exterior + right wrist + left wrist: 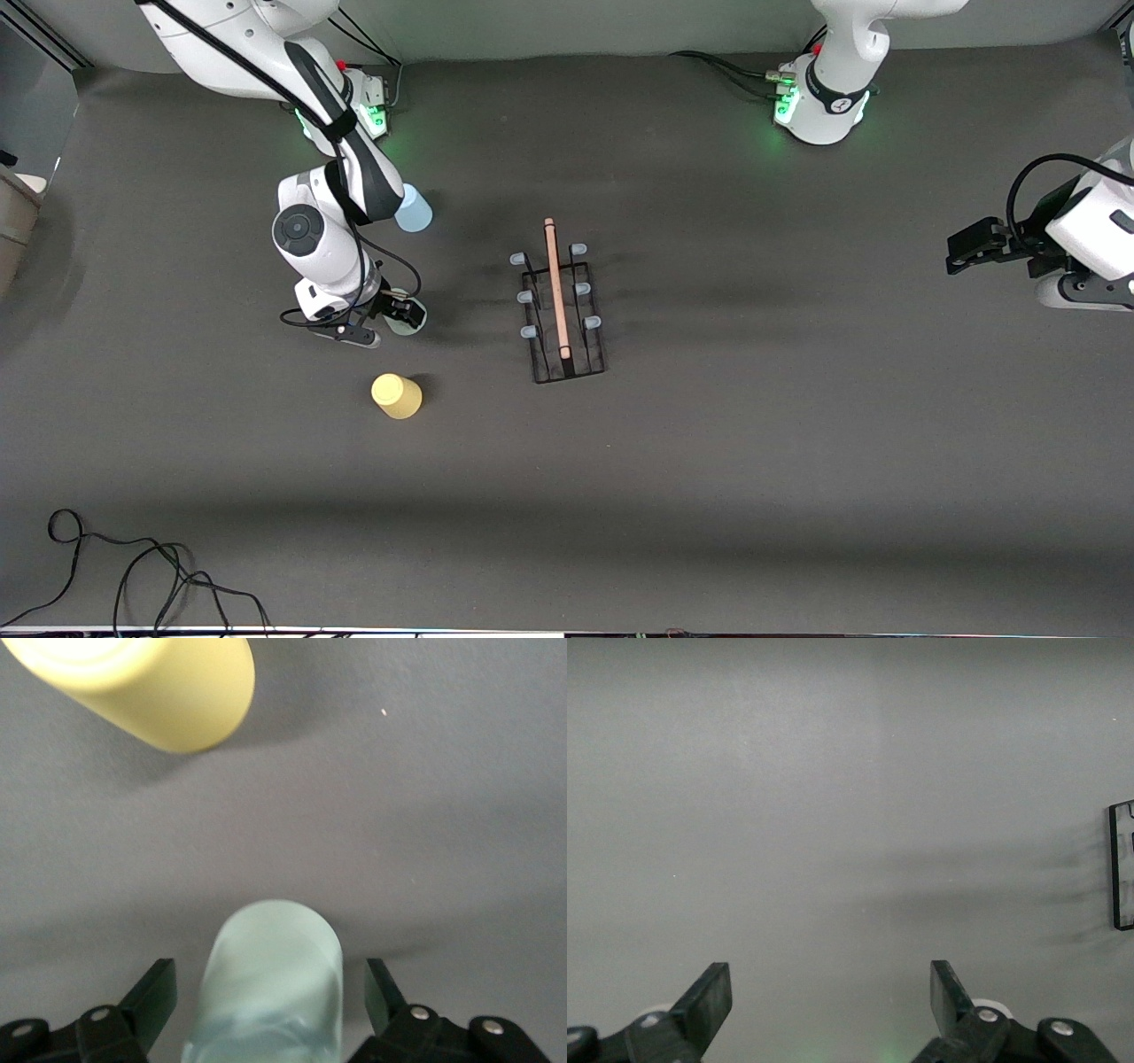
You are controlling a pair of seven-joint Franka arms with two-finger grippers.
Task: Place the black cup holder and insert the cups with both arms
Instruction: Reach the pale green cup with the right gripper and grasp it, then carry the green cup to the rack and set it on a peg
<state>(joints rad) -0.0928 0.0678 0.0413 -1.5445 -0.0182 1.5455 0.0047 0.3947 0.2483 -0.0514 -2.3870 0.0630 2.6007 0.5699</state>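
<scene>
The black cup holder [562,306] stands mid-table with its wooden rod handle on top and six pale-tipped pegs, all bare; one corner of it shows in the left wrist view [1122,866]. My right gripper [399,317] is open, low over the table, with the pale grey-green cup [270,988] between its fingers; gaps show on both sides. The yellow cup [396,395] stands upside down nearer the front camera and shows in the right wrist view [151,687]. The light blue cup [413,210] stands half hidden by the right arm. My left gripper [831,997] is open and empty at its end of the table.
A black cable [133,576] lies coiled near the table's front edge at the right arm's end. The two green-lit arm bases [819,102] stand along the back of the dark grey mat.
</scene>
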